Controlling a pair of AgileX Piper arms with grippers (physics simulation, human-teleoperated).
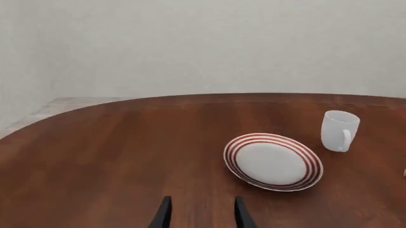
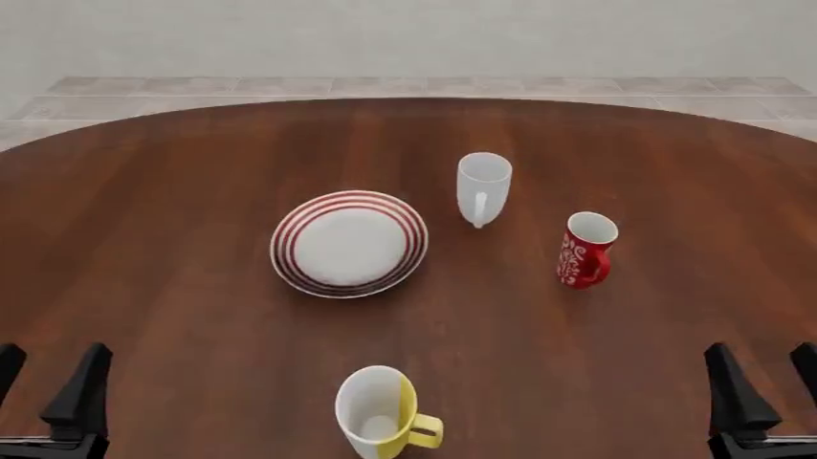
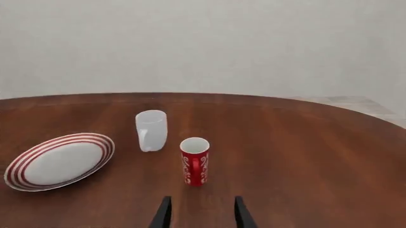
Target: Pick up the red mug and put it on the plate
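Left gripper [image 2: 49,382] and right gripper [image 2: 763,381], front view: each showed two plain black fingers, wedge-shaped, broad at the base and narrowing to a blunt tip, rising from a dark block edged with a thin pale line. Wrist views showed the same fingers [image 1: 164,213] [image 3: 240,213] as slim, matt black blades without visible screws, cables or markings.
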